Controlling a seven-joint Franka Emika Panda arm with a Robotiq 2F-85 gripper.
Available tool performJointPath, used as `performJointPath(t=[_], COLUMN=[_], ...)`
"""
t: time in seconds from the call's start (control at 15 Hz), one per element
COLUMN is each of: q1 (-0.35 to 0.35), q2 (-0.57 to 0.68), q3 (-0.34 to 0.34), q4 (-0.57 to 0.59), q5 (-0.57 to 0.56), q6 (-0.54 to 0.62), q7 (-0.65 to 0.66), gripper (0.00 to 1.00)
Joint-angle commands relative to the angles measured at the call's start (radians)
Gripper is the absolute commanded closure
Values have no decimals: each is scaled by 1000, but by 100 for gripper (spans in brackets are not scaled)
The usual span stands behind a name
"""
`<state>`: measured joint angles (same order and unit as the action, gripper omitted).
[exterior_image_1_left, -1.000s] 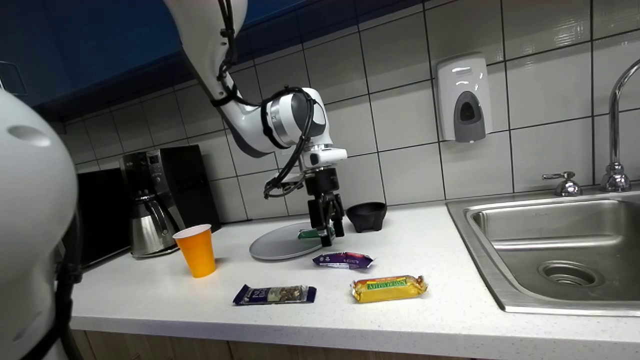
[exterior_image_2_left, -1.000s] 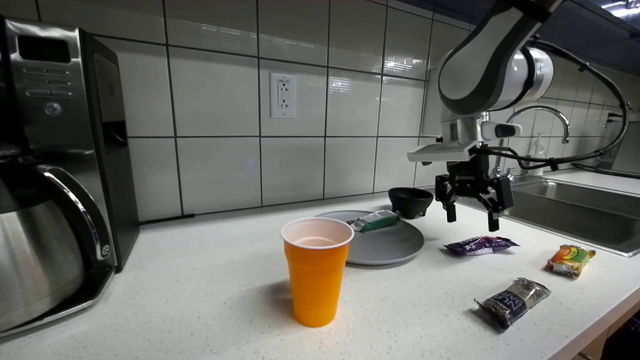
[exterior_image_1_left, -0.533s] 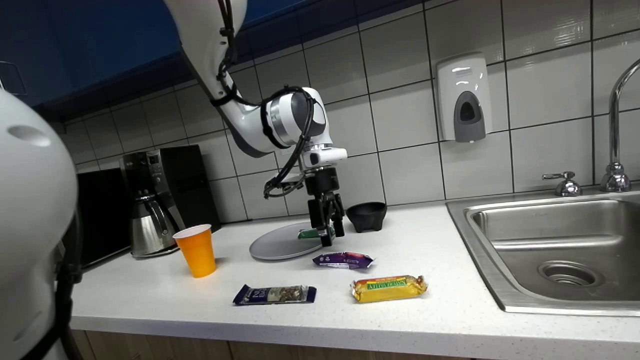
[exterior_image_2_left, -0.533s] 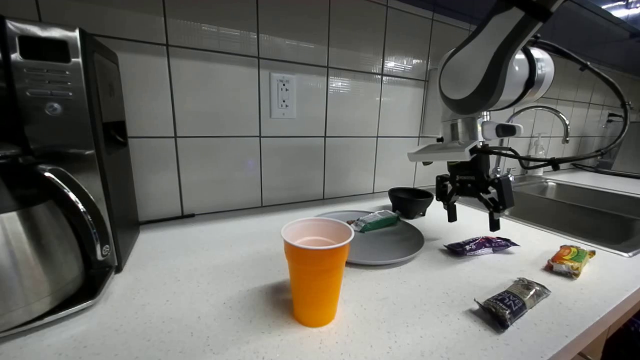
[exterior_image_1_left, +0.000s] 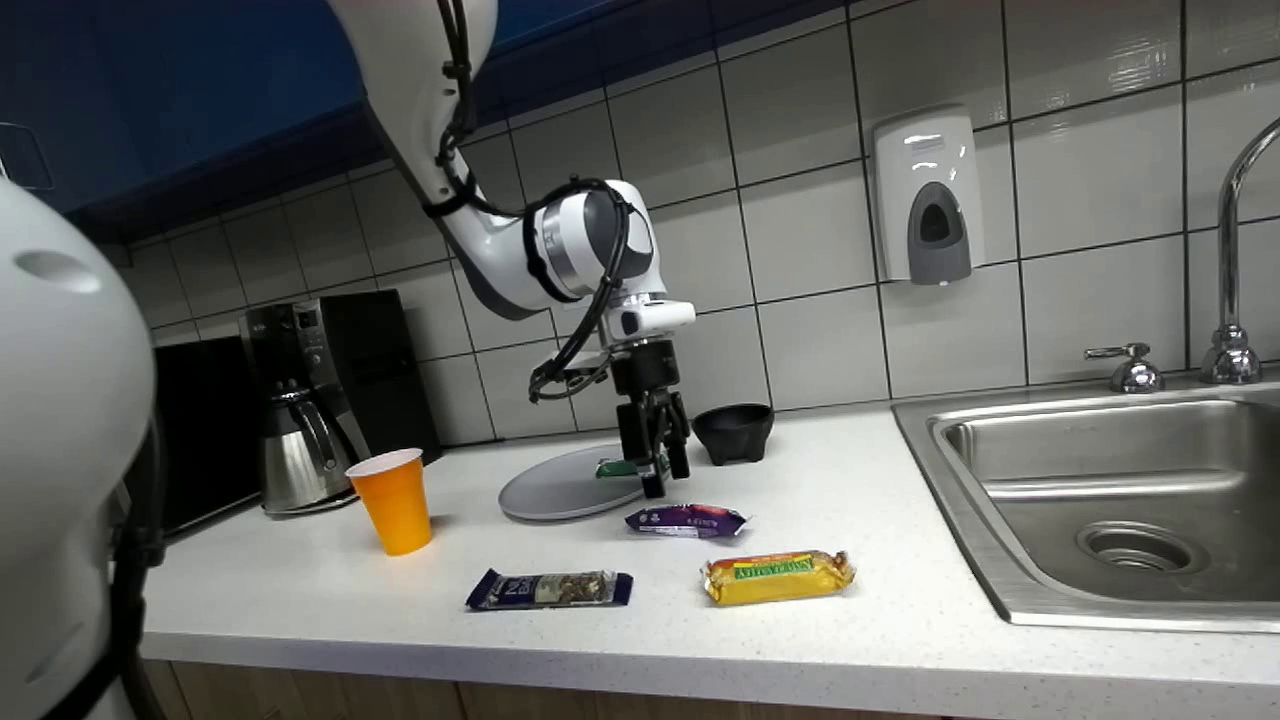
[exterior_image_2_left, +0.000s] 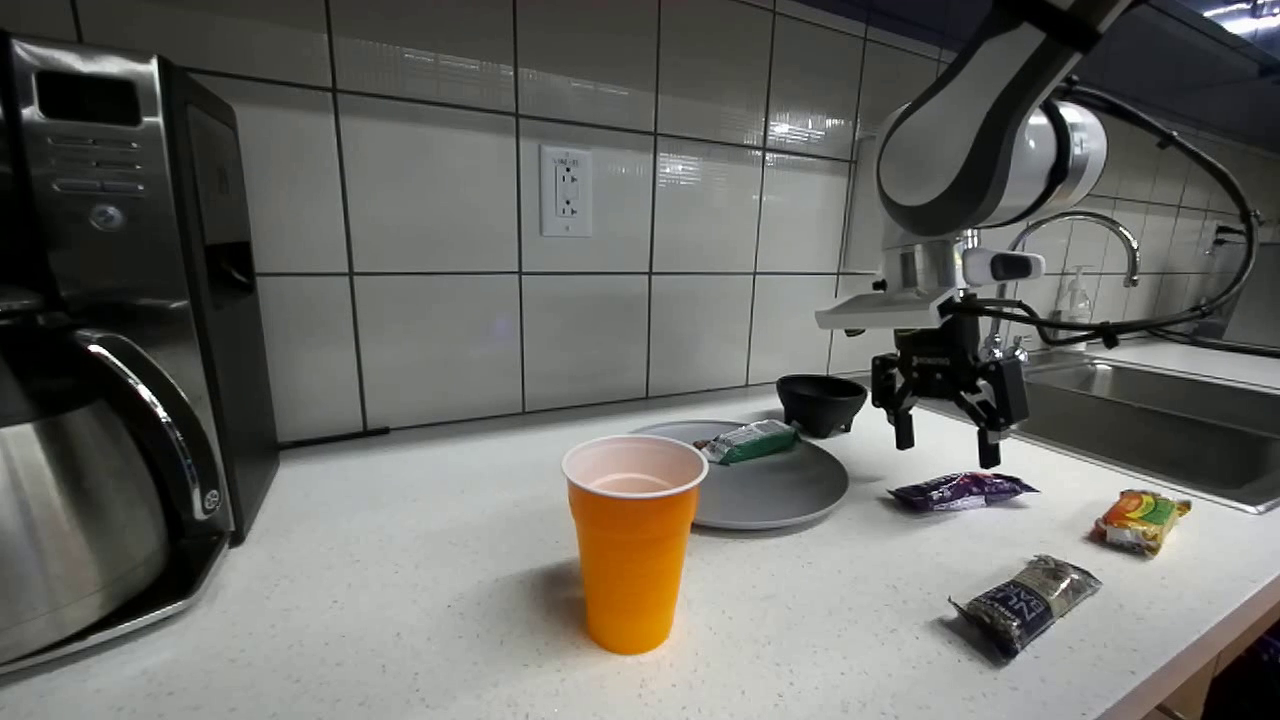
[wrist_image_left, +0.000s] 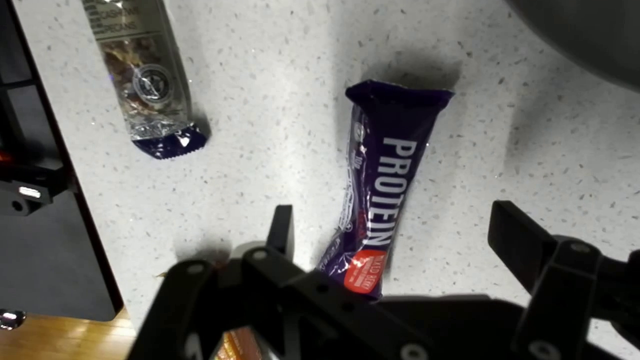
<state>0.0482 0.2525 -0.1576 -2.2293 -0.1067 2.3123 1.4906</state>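
Note:
My gripper (exterior_image_2_left: 947, 455) hangs open above the counter, fingers pointing down and nothing held. Just below it lies a purple protein bar (exterior_image_2_left: 962, 491), apart from the fingertips. In the wrist view this purple bar (wrist_image_left: 385, 185) runs lengthwise through the gap of the gripper (wrist_image_left: 392, 210); its lower end is hidden behind the linkage. A dark nut bar (wrist_image_left: 150, 85) lies to its upper left. A yellow bar (exterior_image_1_left: 778, 578) sits nearer the counter's front edge. Beyond the gripper, a green-wrapped bar (exterior_image_2_left: 752, 441) rests on a grey plate (exterior_image_2_left: 770, 505).
An orange cup (exterior_image_2_left: 632, 560) stands in front of the plate. A small black bowl (exterior_image_1_left: 735, 432) is by the tiled wall. The steel sink (exterior_image_1_left: 1130, 500) and a coffee maker (exterior_image_1_left: 340, 380) flank the work area. A soap dispenser (exterior_image_1_left: 928, 195) hangs on the wall.
The gripper has come down very slightly toward the purple bar, its fingers still apart. The bars, plate, bowl and cup have not moved.

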Motion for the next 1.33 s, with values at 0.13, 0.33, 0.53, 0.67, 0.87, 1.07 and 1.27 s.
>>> performJointPath(t=[0.13,0.33,0.53,0.67,0.87,1.07,1.27], q1=[-23,-24,-23,-23,-22,-22,-21], q2=[6,12,20,25,29,33,25], q3=[6,4,2,1,-2,-6,-7], q4=[-16,-24,-31,-37,-46,-54,-66], q5=[2,2,2,1,3,6,9], q6=[42,67,86,99,115,129,141], q7=[-8,-7,-7,-7,-7,-6,-9], gripper=[0,0,0,0,0,0,0])
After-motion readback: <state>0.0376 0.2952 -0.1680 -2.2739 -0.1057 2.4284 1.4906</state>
